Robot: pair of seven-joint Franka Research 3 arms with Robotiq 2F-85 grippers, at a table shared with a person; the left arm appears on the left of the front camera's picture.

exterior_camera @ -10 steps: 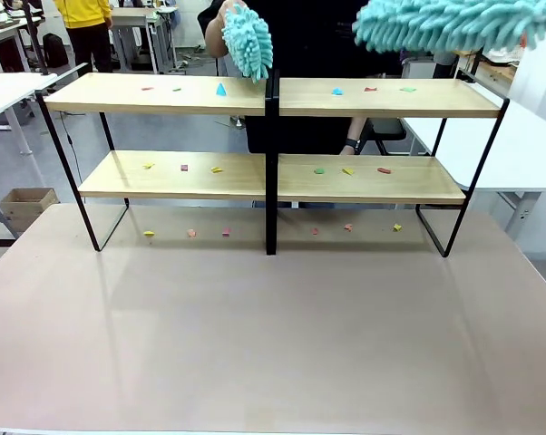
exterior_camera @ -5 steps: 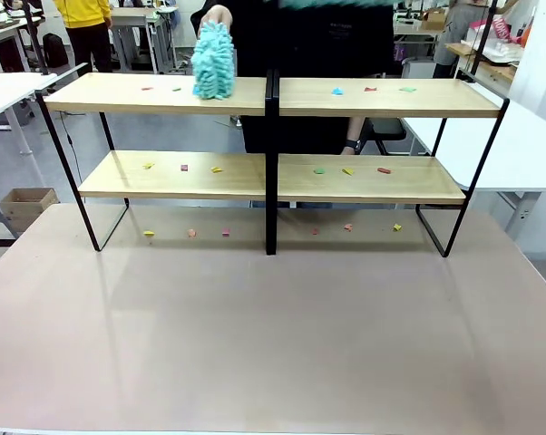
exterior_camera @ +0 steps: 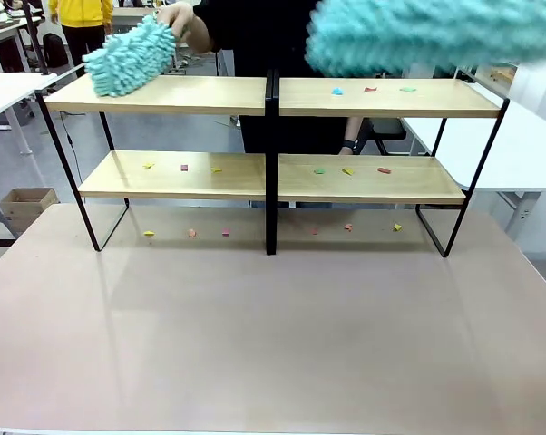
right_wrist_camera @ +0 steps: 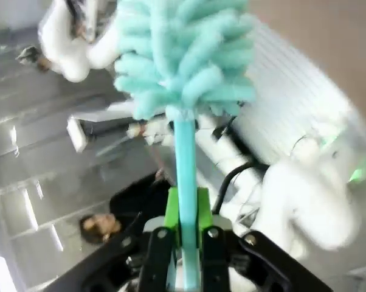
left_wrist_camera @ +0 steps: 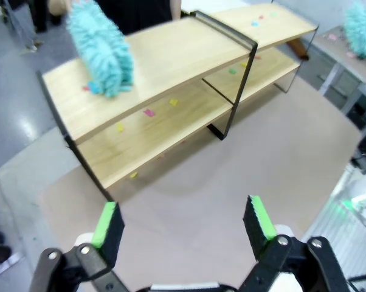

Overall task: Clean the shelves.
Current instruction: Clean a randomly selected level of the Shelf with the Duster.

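Observation:
The shelves (exterior_camera: 209,95) stand across the far half of the beige table, two wooden boards on a black frame. A person's hand (exterior_camera: 184,20) holds a teal fluffy duster (exterior_camera: 128,56) on the left end of the top board. Small coloured scraps (exterior_camera: 371,90) lie on the top right board, and more on the lower board (exterior_camera: 184,168). My right gripper (right_wrist_camera: 186,204) is shut on the teal handle of a second duster (right_wrist_camera: 183,55), whose blurred head (exterior_camera: 436,32) hangs above the shelves' right half. My left gripper (left_wrist_camera: 183,222) is open above the table, facing the shelves (left_wrist_camera: 171,55).
More scraps (exterior_camera: 191,233) lie on the tabletop (exterior_camera: 273,344) under the shelves. White tables stand at the left (exterior_camera: 5,91) and right (exterior_camera: 531,145). A cardboard box (exterior_camera: 26,204) sits on the floor at the left. The person stands behind the shelves.
The person's duster swept from the middle of the top board to its left end; the scraps that lay there are now at its tip, still on the board. My duster's head came back into view at the upper right.

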